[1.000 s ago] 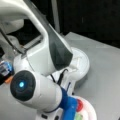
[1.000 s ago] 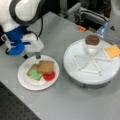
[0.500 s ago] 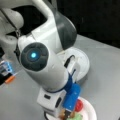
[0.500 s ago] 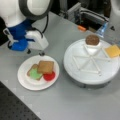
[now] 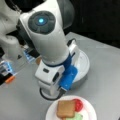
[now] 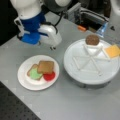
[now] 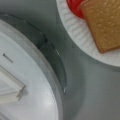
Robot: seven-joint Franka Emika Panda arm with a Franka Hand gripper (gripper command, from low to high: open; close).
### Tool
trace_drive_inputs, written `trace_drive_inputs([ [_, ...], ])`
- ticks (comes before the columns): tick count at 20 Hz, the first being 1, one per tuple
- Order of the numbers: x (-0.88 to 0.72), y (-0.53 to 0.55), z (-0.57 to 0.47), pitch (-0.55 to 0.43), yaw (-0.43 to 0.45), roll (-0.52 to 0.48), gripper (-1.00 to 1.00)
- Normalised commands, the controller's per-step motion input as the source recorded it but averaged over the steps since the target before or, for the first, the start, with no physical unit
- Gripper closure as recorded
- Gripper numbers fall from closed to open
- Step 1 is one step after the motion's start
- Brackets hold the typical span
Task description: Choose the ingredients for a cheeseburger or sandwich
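Note:
On the white paper plate (image 6: 23, 80) lies the sandwich: a tan toast square (image 6: 45, 67) leans over a green lettuce piece (image 6: 35, 74) that rests on a second toast, with a red tomato disc (image 6: 49, 76) beside them. The toast (image 5: 65, 108), tomato (image 5: 78, 105) and lettuce (image 5: 77, 117) also show low in a front view. A dark brown patty (image 6: 92, 39) and a yellow cheese square (image 6: 112, 51) sit in the white divided tray (image 6: 90, 72). My gripper (image 6: 52, 47) hangs above the table between plate and tray, with nothing seen in it. The wrist view shows toast (image 7: 103, 23), tomato (image 7: 75, 8) and the tray's rim (image 7: 37, 70), no fingers.
The arm's white and blue body (image 5: 53, 50) hides much of the tray (image 5: 83, 62) in a front view. Grey equipment and an orange piece (image 6: 81, 28) stand behind the tray. A dark perforated mat (image 6: 12, 110) borders the table at a front view's bottom left.
The arm has shifted from beside the plate toward the tray, to the right in a front view. The pieces on the plate and in the tray have not moved.

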Motion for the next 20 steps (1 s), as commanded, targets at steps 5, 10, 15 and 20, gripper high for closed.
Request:
trace_drive_inputs([
  [5, -0.44, 0.35, -0.04, -0.137, -0.148, -0.276, -1.00],
  [10, -0.49, 0.36, 0.03, -0.144, -0.109, -0.273, -1.00],
  [15, -0.45, 0.23, 0.06, -0.120, -0.048, -0.293, -1.00],
  [20, -0.29, 0.08, -0.09, -0.159, -0.016, -0.262, -1.00],
])
